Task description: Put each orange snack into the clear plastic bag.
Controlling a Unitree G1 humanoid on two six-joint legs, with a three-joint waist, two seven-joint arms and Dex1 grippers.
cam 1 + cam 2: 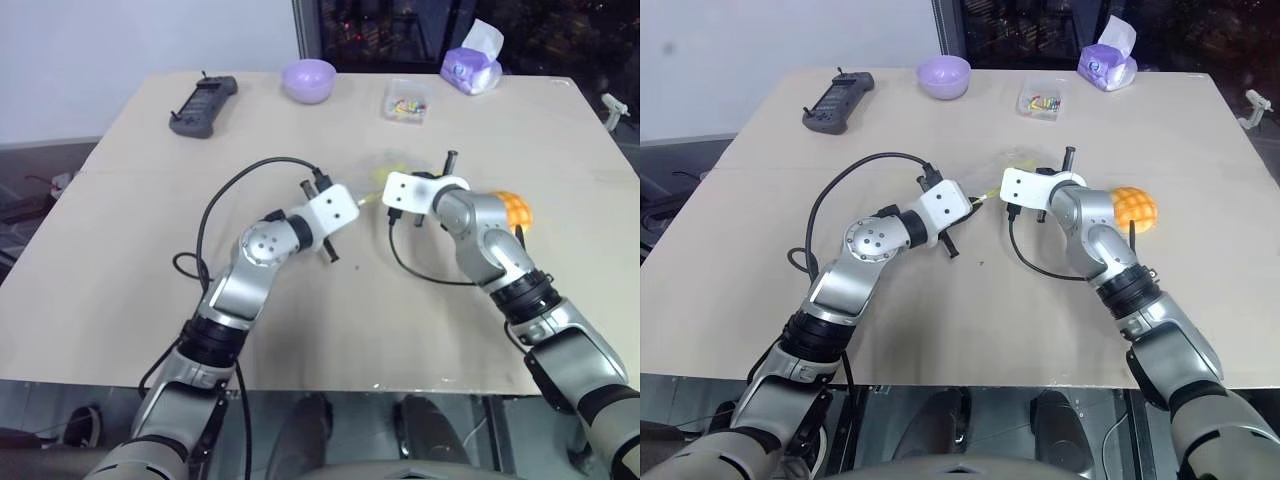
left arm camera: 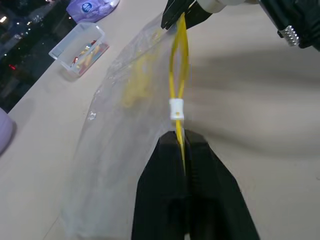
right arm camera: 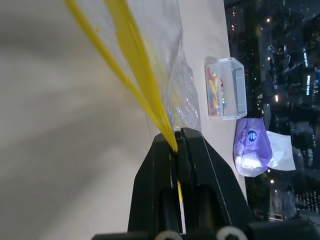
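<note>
Head stereo pair downward over table [image 1: 120, 250]; wrist cameras close on shared yellow drawstring

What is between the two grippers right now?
The clear plastic bag's yellow drawstring runs taut from the left gripper to the right gripper, both shut on it; the left wrist view shows this.

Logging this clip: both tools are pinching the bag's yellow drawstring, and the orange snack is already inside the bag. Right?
Not quite. The orange snack lies on the table beside the right arm, outside the clear plastic bag, as the right eye view shows. Both tools do pinch the yellow drawstring.
</note>
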